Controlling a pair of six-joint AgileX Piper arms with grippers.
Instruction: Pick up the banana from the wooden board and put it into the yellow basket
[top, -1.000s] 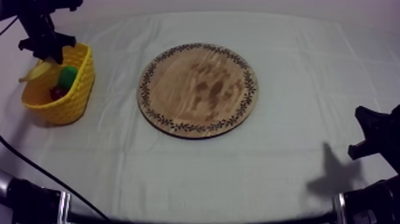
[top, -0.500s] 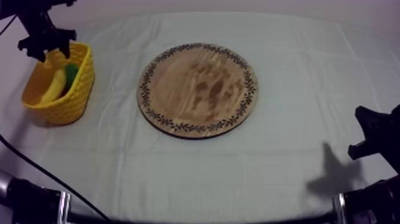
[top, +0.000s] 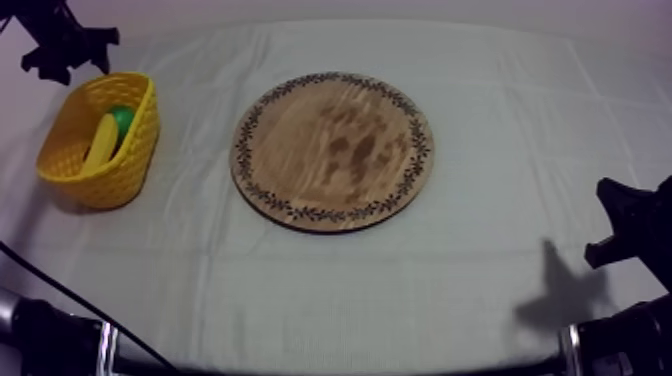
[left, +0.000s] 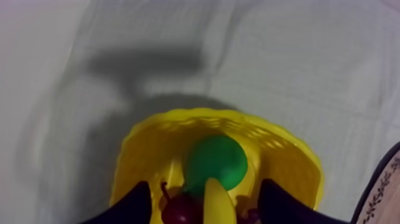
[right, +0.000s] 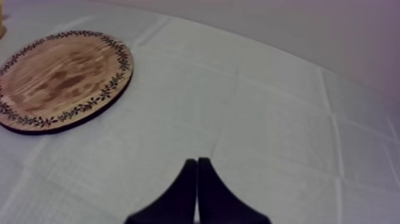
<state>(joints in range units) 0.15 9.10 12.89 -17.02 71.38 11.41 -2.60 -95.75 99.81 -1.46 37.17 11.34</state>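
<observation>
One banana (top: 100, 143) and one green fruit (top: 122, 117) lie in the one yellow basket (top: 128, 168).

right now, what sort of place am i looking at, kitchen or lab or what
Probably a robot practice bench, not a home kitchen. A cloth-covered table holds a board and a basket of toy fruit, with the left arm and right arm at its sides.
</observation>
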